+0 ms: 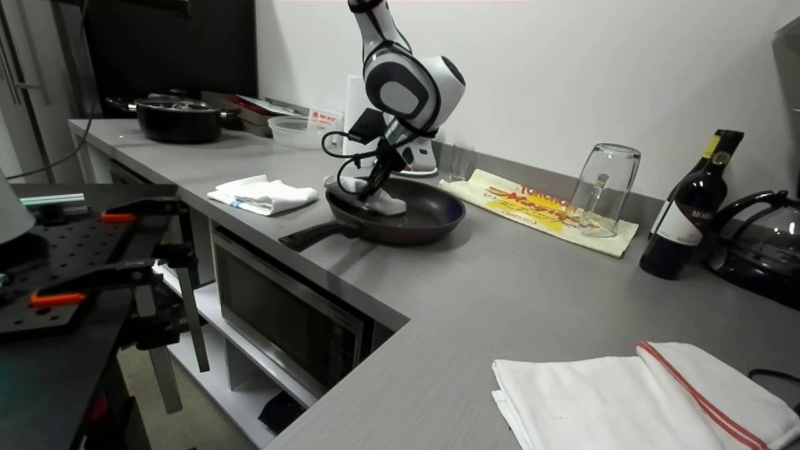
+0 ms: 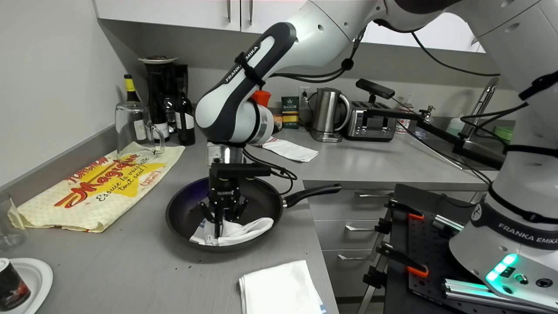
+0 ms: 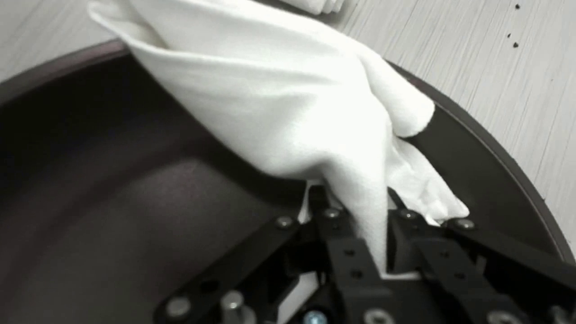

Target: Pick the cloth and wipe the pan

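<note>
A black frying pan stands on the grey counter and shows in both exterior views (image 1: 431,209) (image 2: 187,207). Its handle points toward the counter's edge. A white cloth (image 2: 250,231) lies bunched inside the pan, against the side near the folded white cloth; it also shows in an exterior view (image 1: 389,205). My gripper (image 2: 219,229) points down into the pan, shut on the cloth. In the wrist view, a fold of the cloth (image 3: 288,99) runs between the fingers (image 3: 355,207) and another part drapes over the pan's rim (image 3: 499,157). The fingertips are partly hidden by the cloth.
A folded white cloth (image 2: 283,290) lies beside the pan. A yellow printed towel (image 1: 531,209) bears an upturned glass mug (image 1: 606,187). A drinking glass (image 1: 462,162), a wine bottle (image 1: 690,206) and a red-striped cloth (image 1: 625,400) also stand or lie on the counter.
</note>
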Robot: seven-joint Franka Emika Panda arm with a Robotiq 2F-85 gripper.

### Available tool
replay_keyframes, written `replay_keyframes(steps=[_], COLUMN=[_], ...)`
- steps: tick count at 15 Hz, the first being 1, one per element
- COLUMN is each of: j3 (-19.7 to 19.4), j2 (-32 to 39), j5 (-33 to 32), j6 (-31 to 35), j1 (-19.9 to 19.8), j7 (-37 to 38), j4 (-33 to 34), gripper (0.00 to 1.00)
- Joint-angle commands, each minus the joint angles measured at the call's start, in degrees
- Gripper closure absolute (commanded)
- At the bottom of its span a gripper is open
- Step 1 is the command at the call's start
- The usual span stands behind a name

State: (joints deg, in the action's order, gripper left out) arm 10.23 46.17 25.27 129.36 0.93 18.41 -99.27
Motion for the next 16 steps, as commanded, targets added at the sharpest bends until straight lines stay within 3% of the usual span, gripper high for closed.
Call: replay_keyframes(steps=[1, 9, 16], j3=[0.91, 1.59, 1.63], j2=[2.16, -3.49, -6.24], j5=[3.84, 7.69, 2.98], j6=[-7.36, -16.96, -15.49], j1=[-1.81, -1.00, 7.88], j7=[-2.55, -3.37, -2.99], j4=[4.10, 5.83, 0.54], gripper=[0.96, 0.96, 0.96])
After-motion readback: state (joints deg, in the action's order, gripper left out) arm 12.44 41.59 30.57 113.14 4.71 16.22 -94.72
